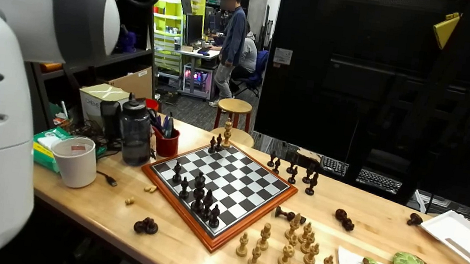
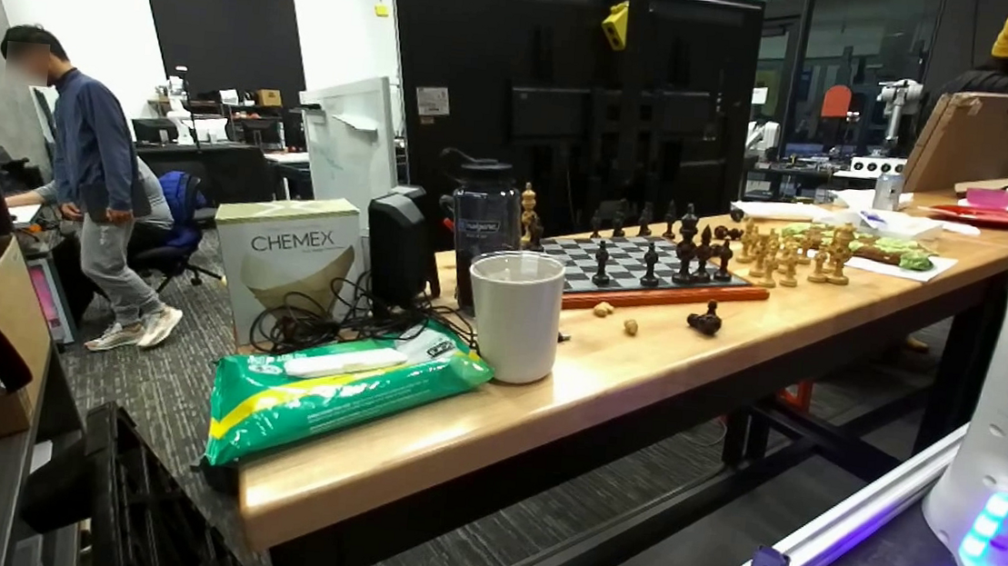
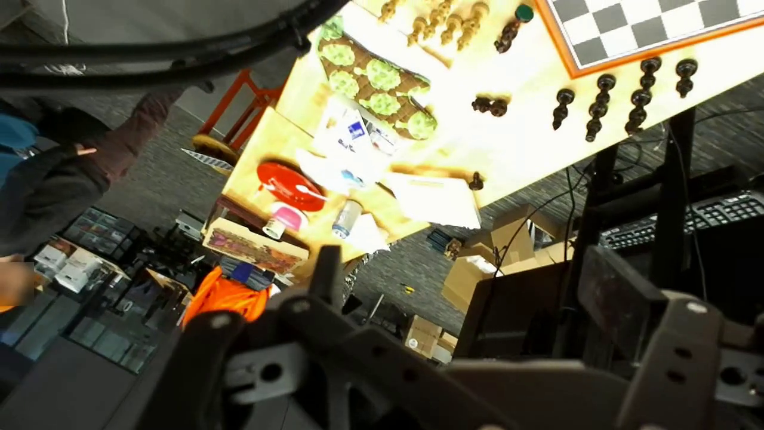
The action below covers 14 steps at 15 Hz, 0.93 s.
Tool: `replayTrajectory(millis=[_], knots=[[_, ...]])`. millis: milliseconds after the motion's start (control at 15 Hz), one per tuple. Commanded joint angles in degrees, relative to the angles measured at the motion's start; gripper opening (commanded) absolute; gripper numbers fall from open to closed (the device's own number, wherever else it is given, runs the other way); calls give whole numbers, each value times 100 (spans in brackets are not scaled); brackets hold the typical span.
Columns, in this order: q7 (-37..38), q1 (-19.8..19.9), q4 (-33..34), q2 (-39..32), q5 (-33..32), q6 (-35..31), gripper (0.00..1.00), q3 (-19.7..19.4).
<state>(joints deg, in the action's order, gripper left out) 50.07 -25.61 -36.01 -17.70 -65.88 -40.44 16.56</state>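
Across the bottom of the wrist view, the gripper (image 3: 471, 292) stands with its two jaws spread wide. On the table (image 1: 107, 206), low and right of centre in an exterior view, light pieces (image 1: 286, 253) form a cluster, mostly upright. Mid-frame lies the board (image 1: 238, 178), dark pieces (image 1: 198, 193) standing along its lower left edge. A cup (image 1: 75, 165) and then a bottle (image 1: 134, 134) stand to the left. One tall light piece (image 1: 227, 133) stands at the board's far corner. Beyond, at upper centre, come a stool (image 1: 234, 106) and a person (image 1: 232, 36).
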Motion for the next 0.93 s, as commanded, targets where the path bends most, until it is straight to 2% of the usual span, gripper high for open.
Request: replayTrajectory(millis=[0, 533, 867], knots=[[-143, 401, -19, 153, 481, 153, 100, 9], [-177, 1974, -378, 179, 2282, -396, 100, 27], [-225, 2545, -948, 330, 2914, -776, 100, 52]])
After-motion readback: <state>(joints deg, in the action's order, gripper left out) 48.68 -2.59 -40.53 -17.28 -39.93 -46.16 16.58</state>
